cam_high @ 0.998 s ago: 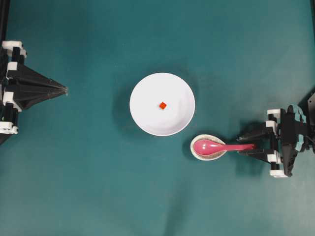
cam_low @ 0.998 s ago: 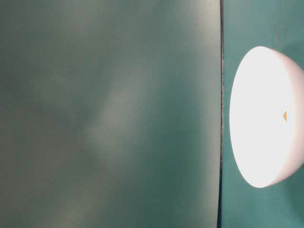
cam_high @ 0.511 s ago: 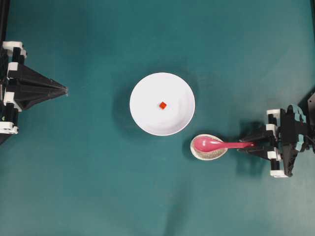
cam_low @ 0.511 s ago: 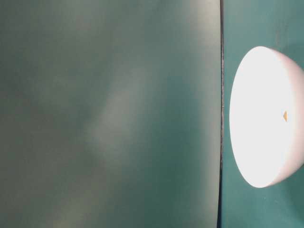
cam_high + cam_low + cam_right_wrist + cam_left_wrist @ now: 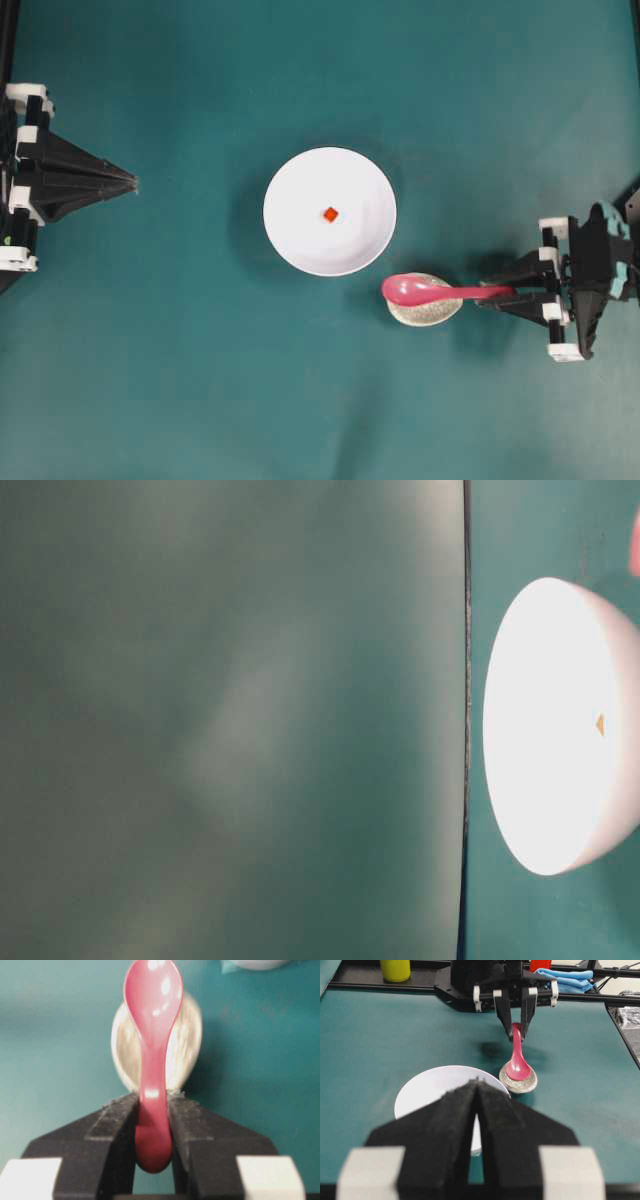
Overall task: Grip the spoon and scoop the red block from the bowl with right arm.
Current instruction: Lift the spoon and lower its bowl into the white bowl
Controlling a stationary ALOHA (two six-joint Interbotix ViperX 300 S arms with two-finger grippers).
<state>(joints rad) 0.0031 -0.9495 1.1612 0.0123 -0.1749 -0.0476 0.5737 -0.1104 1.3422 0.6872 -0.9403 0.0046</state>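
The pink spoon is held by its handle in my right gripper, which is shut on it; in the right wrist view the spoon sticks out forward between the fingers of the gripper. Its scoop hovers over a small speckled dish. The white bowl lies just up and left of the scoop, with the tiny red block near its middle. My left gripper rests at the far left, shut and holding nothing. The left wrist view shows the bowl and the spoon beyond it.
The speckled dish stands a little clear of the bowl's rim. Beyond the table's far rail stand a yellow container and a blue cloth. The table-level view shows the bowl side-on, with the block.
My right gripper has shut on the spoon's handle. The spoon has since risen a little off the dish and shifted left toward the bowl. The left arm has not moved.
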